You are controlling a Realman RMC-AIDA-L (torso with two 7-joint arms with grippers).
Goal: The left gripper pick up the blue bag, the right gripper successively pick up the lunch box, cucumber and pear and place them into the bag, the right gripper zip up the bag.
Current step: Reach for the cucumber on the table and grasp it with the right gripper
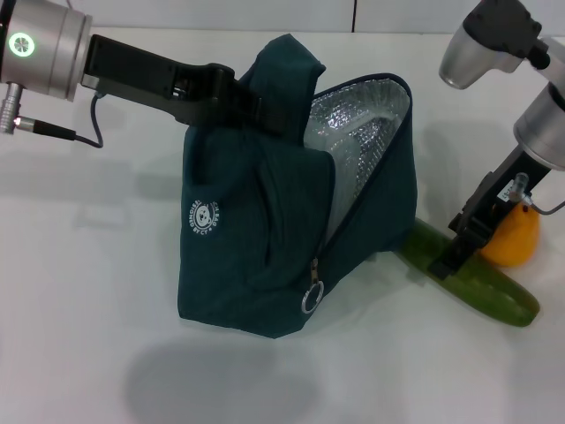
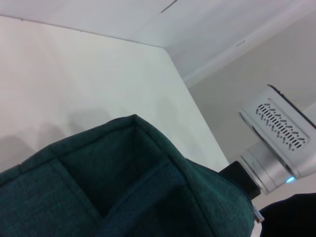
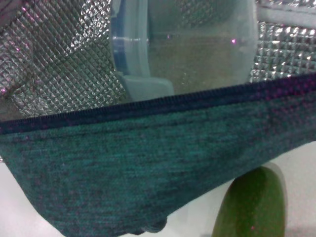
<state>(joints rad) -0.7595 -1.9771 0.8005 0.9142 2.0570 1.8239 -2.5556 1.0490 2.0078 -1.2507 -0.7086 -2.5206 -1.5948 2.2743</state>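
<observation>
The work surface is a white table (image 1: 79, 353). A pale wall (image 2: 256, 69) rises behind its far edge in the left wrist view.

The blue bag (image 1: 256, 256) stands on the table at centre, tilted, mouth unzipped and facing the robot's right, silver lining (image 1: 362, 141) exposed. Its zipper ring pull (image 1: 312, 300) hangs low on the front; a round white logo (image 1: 205, 217) marks the side panel.

The left gripper (image 1: 252, 102) reaches in from the robot's left and is clenched on the bag's upper fabric near the handle, holding the top up.

The lunch box (image 3: 187, 44) lies inside the bag against the lining, visible in the right wrist view.

The right gripper (image 1: 455, 256) is lowered at the bag's right side, directly over the cucumber (image 1: 477, 283); whether its fingers are parted or closed cannot be determined.

The cucumber lies flat on the table, 1 end touching or tucked under the bag's lower right edge.

The pear (image 1: 515, 237) sits on the table just beyond the cucumber, partly hidden behind the right gripper.
</observation>
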